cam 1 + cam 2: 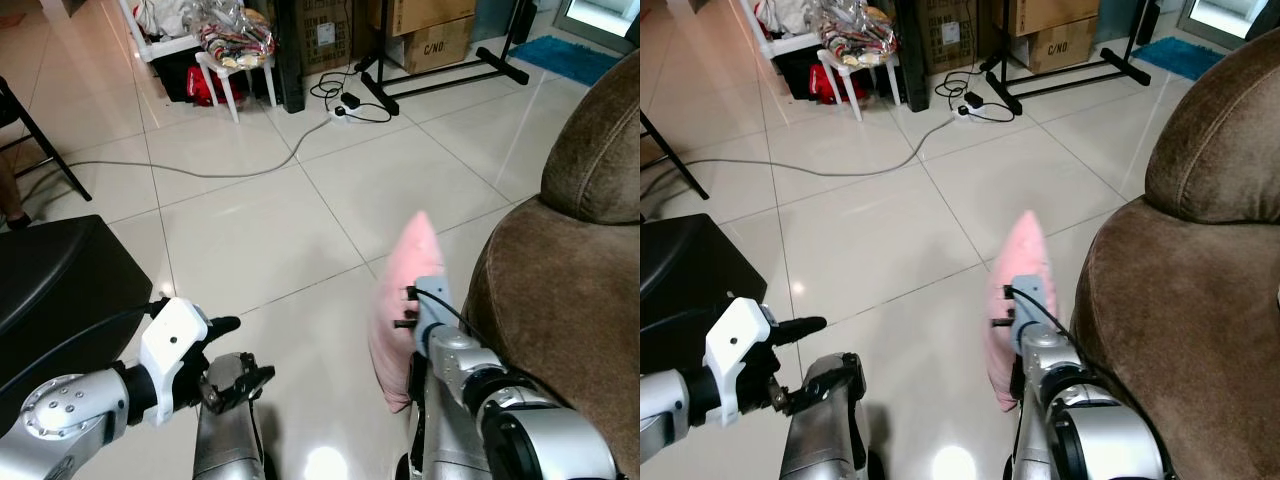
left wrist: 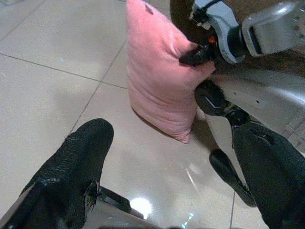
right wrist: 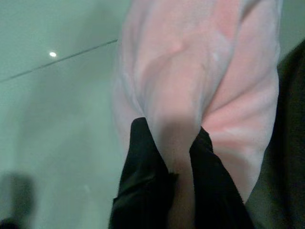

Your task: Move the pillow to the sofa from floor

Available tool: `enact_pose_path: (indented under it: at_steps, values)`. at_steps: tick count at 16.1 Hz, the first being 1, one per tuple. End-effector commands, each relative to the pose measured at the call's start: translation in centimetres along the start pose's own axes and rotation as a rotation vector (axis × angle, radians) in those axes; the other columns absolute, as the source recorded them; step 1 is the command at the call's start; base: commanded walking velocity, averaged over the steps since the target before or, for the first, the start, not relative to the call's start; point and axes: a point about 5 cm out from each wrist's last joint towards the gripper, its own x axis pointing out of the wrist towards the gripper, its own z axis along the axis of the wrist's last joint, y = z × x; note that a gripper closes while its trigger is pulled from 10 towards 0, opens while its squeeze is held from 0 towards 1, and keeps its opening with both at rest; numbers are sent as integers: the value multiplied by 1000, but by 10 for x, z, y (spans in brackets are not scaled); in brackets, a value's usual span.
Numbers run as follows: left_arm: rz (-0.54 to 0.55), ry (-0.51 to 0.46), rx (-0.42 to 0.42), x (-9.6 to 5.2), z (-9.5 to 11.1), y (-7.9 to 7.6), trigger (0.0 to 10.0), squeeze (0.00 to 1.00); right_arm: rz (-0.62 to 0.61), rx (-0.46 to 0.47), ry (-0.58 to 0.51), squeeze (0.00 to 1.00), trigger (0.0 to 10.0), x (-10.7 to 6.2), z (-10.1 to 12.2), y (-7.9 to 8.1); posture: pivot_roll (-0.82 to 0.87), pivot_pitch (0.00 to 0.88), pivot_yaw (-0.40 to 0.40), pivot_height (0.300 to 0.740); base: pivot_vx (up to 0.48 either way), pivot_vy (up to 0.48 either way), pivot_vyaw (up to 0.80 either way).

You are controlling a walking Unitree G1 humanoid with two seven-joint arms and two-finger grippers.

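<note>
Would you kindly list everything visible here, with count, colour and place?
pillow: one, pink, held up off the floor beside the sofa.
sofa: one, brown, at the robot's right.
black seat: one, at its left.
white stool: one, far side, piled with bundles.
cardboard boxes: two or more, brown, far side.
black stand: one, before the boxes.
grey cable: one, across the tiled floor.
blue mat: one, far right.
right gripper: pinching the pillow.
left gripper: low at left, holding nothing.
</note>
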Motion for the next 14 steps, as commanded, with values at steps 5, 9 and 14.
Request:
enact_pose_path:
  at_steps: [5, 9, 14]
  values:
    - [355, -67, 88, 8, 4, 36, 10000, 0, 216, 249, -317, 0, 0, -9, 61, 14, -26, 0, 58, 478, 0, 0, 0]
    - [580, -218, 95, 6, 29, 50, 10000, 0, 314, 316, -644, 0, 0, -73, 97, 9, -30, 0, 25, 478, 0, 0, 0]
    - [716, -380, 62, 17, 49, 49, 10000, 0, 372, 231, -736, 0, 10000, -114, 107, 25, -36, 0, 8, 478, 0, 0, 0]
